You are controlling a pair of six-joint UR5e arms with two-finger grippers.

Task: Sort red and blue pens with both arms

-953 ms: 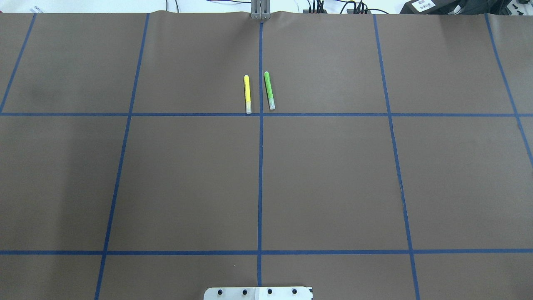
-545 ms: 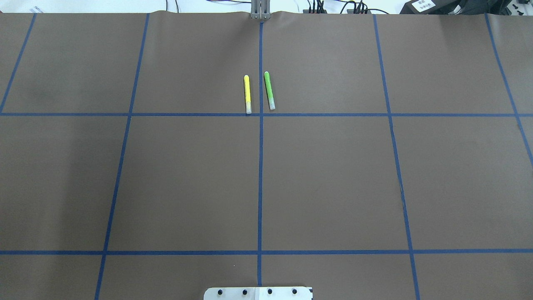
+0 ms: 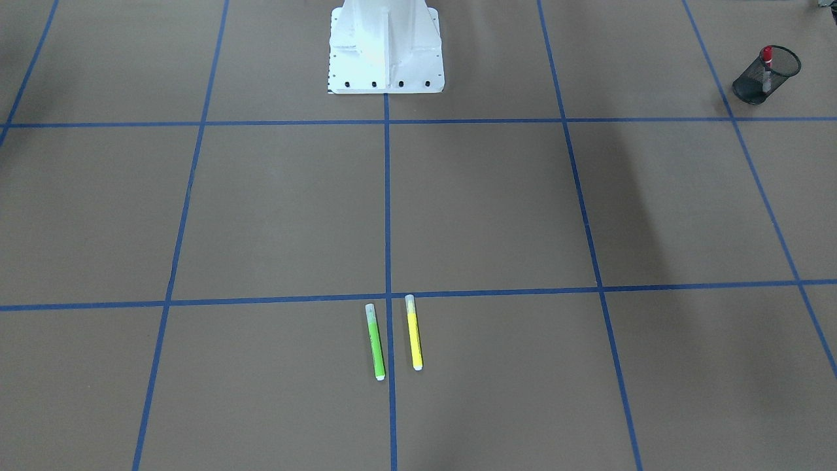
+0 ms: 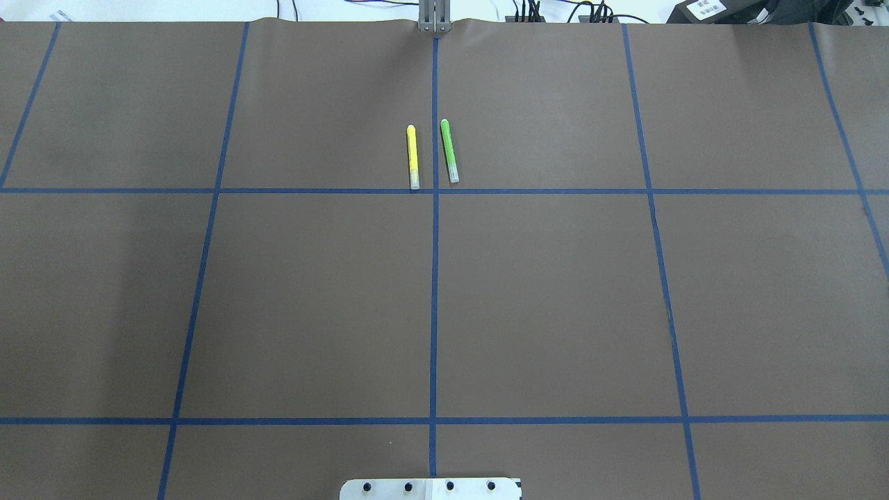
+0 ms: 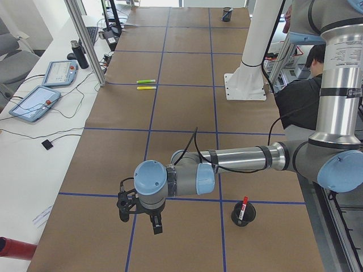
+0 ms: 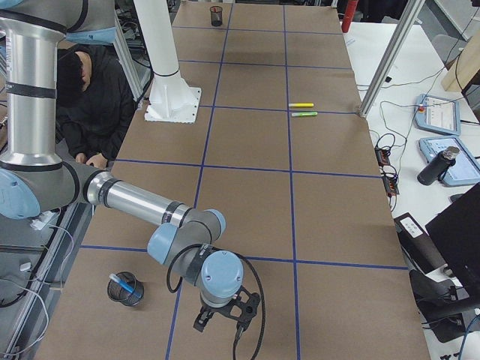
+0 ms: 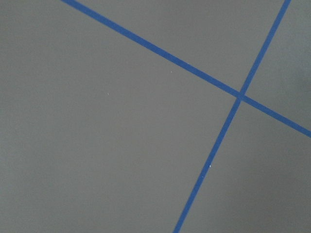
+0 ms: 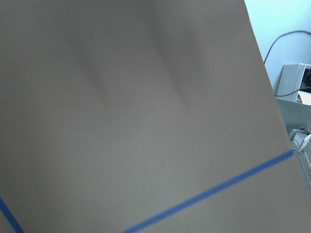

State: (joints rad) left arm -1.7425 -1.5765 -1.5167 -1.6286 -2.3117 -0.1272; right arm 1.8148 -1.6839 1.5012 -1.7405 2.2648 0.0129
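The red pen [image 5: 243, 207] has a red cap and a white printed barrel; it stands tilted, cap up, in the left mesh cup [image 5: 248, 220], a black wire pot at the robot's left end of the brown mat [image 4: 555, 298]; the front-facing view shows the same pot in its upper right corner. The blue pen [image 6: 124, 286] is bright blue with a white end; it leans inside the right mesh cup [image 6: 136, 297] at the opposite end of the mat.

The left arm [image 5: 238, 158] reaches out well above the mat, and the left gripper [image 5: 140, 220] hangs well away from the left mesh cup, over a crossing of blue tape lines [image 4: 434, 298]; the right gripper [image 6: 225, 324] on the right arm [image 6: 135, 199] hangs near the right mesh cup. Both grippers show only in the side views, and their fingers are spread wide open (nothing is held in them).

At mid-table, well apart from both cups, the yellow pen [image 4: 412, 157] and the green pen [image 4: 449, 151] lie almost parallel, one either side of the centre tape line; the white base [image 3: 386, 59] stands opposite them; a person [image 6: 90, 97] in dark clothes sits behind it.
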